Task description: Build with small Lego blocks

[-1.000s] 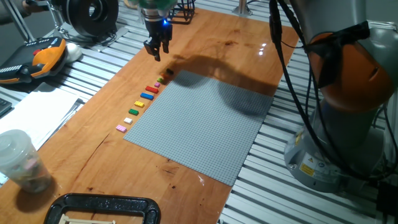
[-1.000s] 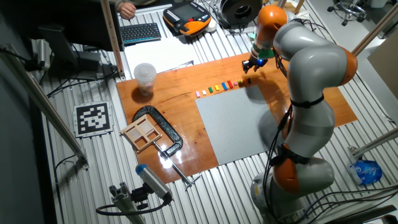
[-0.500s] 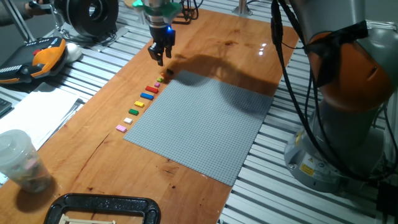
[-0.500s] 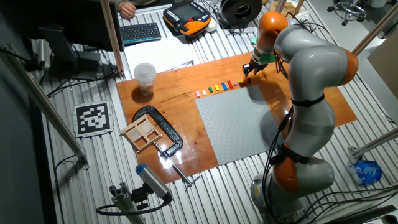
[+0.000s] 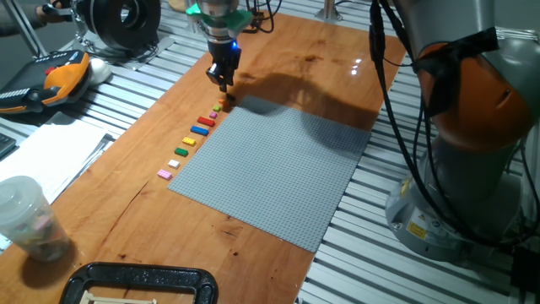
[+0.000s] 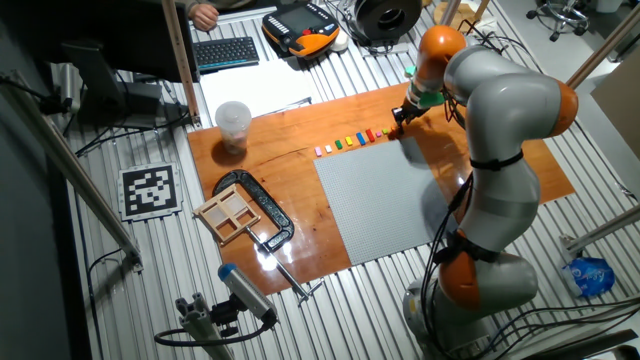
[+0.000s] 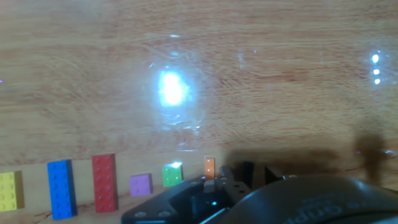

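One row of small Lego blocks (image 5: 195, 138) is seen in one fixed view, laid on the wooden tabletop (image 5: 321, 59) along the left edge of the grey baseplate (image 5: 278, 165). About seven or eight blocks can be counted there: pink (image 5: 164, 174) nearest the camera, then white (image 5: 175, 164), green (image 5: 180, 153), yellow (image 5: 189, 142), blue (image 5: 200, 130), red (image 5: 206, 121), and tiny ones beyond that are too small to separate. The gripper (image 5: 223, 82) is held low over the far end of the row, just above the last blocks; whether its fingers are spread or pressed together cannot be told. One clear plastic cup (image 5: 27, 218), one black clamp (image 5: 143, 281) and one orange pendant (image 5: 59, 76) are also shown.

In the other fixed view the same row (image 6: 352, 140) is seen from the opposite side, with the gripper (image 6: 398, 117) at its right end. One wooden tray (image 6: 228, 214), one keyboard (image 6: 225, 51) and one printed marker tag (image 6: 150, 190) are shown only here.

In the hand view six blocks are counted in close-up: yellow (image 7: 7, 190), blue (image 7: 60, 180), red (image 7: 104, 182), purple (image 7: 141, 184), green (image 7: 172, 175), orange (image 7: 209, 167). Something dark (image 7: 244, 172) lies just beyond the orange one. The gripper body fills the bottom edge; fingertips are not clearly seen, so grip state cannot be told.
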You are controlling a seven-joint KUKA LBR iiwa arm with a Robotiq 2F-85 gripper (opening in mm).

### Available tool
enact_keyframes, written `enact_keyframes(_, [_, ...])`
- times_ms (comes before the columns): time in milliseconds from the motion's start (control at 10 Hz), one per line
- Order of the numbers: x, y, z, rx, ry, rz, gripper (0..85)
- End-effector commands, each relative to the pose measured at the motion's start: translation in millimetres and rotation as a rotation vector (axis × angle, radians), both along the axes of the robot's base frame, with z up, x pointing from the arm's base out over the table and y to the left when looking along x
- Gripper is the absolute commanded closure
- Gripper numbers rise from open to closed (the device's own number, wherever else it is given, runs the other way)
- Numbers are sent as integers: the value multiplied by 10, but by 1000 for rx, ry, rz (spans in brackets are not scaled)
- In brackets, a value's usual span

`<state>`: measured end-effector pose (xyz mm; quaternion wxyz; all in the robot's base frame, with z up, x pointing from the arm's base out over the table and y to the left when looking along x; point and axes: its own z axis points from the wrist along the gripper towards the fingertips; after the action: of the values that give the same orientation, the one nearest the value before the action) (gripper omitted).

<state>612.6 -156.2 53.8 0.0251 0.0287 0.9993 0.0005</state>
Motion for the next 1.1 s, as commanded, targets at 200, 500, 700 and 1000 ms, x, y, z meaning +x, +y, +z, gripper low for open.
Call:
enact_keyframes(200, [-2,-4,-69,-5,-1,-2,340])
enact_keyframes(500, [-17,-25,-127,-3,-4,1,340])
enact_keyframes(700, [-44,-55,-147,2,-4,7,510])
enact_keyframes(1000, [-58,-42,-170,2,-8,4,510])
